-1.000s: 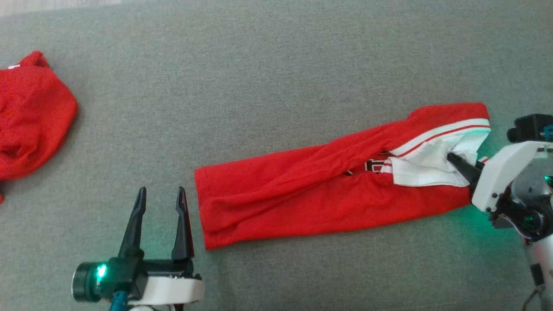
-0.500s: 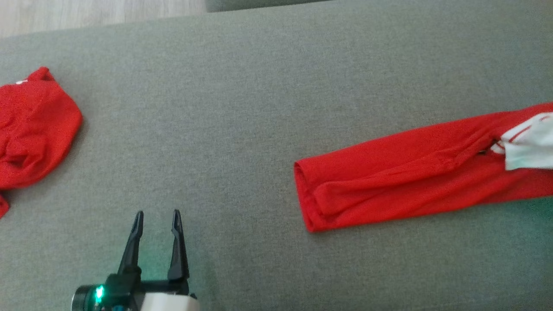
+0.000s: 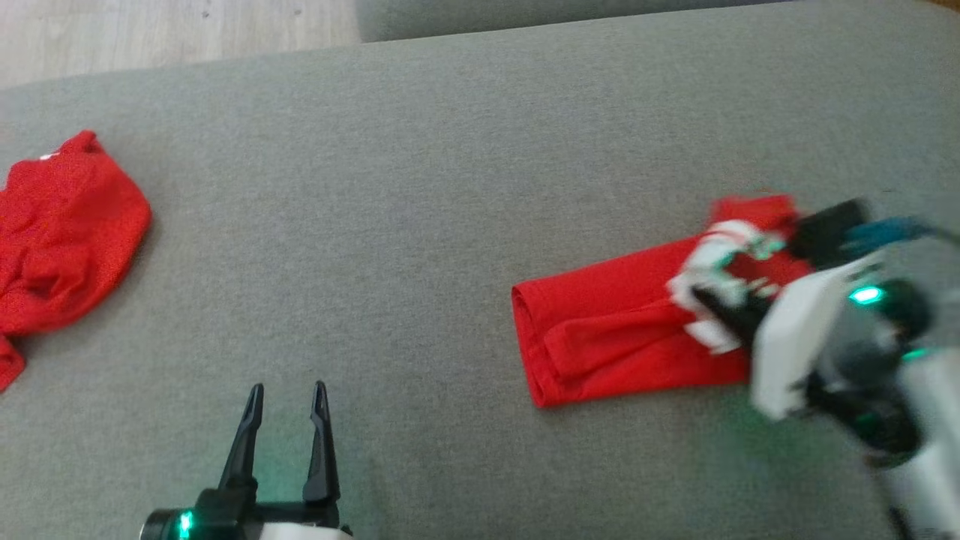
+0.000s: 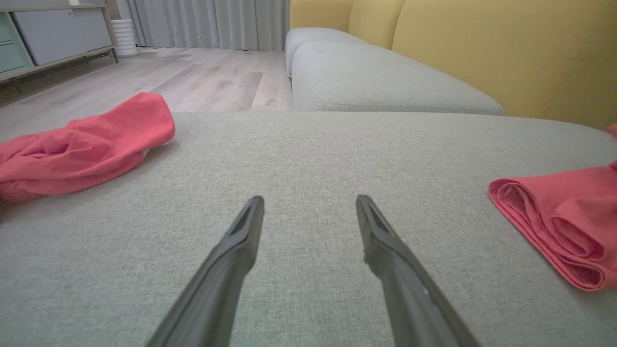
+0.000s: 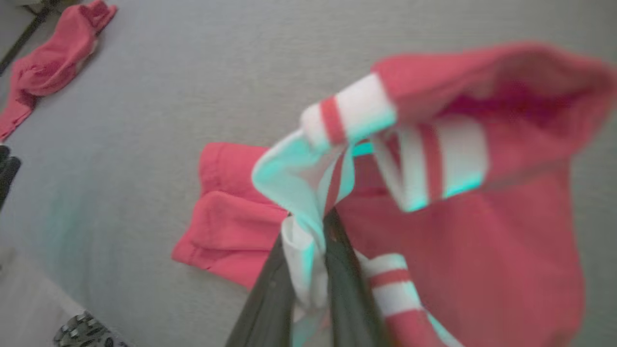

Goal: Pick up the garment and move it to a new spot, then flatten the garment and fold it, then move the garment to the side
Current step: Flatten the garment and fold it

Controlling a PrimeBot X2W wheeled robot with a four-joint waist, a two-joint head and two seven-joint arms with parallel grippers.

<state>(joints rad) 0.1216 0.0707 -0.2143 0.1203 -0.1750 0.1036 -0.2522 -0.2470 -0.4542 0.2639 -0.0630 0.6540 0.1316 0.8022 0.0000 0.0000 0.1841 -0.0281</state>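
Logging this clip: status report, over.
Right tool shut on garment, striped end lifted. Left tool open, idle. Other red cloth far left, nothing blocking.

Heavy blur on the right gripper (image 3: pixel 711 302), its dark fingers pinched together in the white striped end of the red garment (image 3: pixel 600 337), with fabric bunched around the fingertips. The garment's folded red length stretches away from it toward the left gripper (image 3: pixel 287 390), which hovers well apart over the grey cushion (image 3: pixel 450 187), fingers spread. Off the left gripper's outer side, far away, a second red garment (image 3: pixel 67 232) lies crumpled
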